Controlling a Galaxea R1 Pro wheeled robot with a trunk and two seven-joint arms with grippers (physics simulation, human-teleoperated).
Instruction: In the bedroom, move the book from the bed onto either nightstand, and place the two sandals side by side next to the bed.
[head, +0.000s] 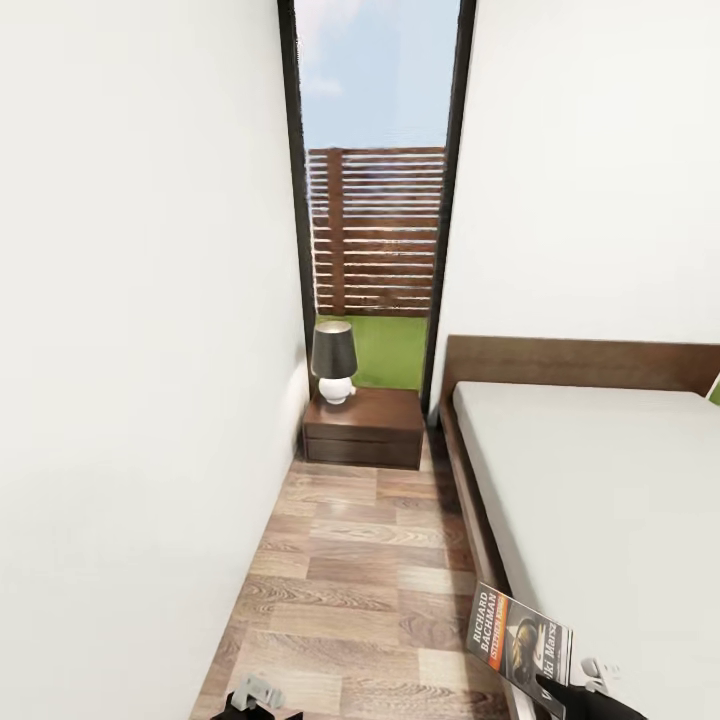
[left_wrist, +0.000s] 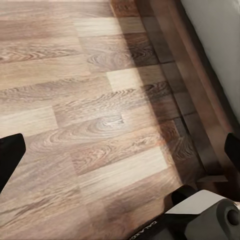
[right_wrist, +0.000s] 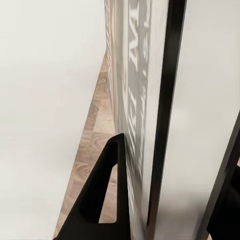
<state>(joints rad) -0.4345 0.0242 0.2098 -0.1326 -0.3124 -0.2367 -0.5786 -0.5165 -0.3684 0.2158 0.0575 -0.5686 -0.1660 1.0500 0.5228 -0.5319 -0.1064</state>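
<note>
The book (head: 520, 640), a dark paperback with an orange band, hangs over the bed's near edge with my right gripper (head: 562, 690) shut on its lower corner. In the right wrist view the book (right_wrist: 135, 100) is seen edge-on, clamped between the two black fingers (right_wrist: 107, 190). The nightstand (head: 363, 428) stands at the far end of the aisle, beside the bed (head: 600, 480). My left gripper (head: 255, 693) is low at the aisle's near end. In its wrist view it (left_wrist: 122, 150) is open over bare floor. The sandals are out of view.
A dark-shaded lamp (head: 334, 362) stands on the nightstand's left part. A white wall (head: 140, 350) closes the left side of the narrow wood-floor aisle (head: 350, 580). A tall dark-framed window (head: 375, 200) is behind the nightstand. The bed frame (left_wrist: 200, 110) runs along the floor.
</note>
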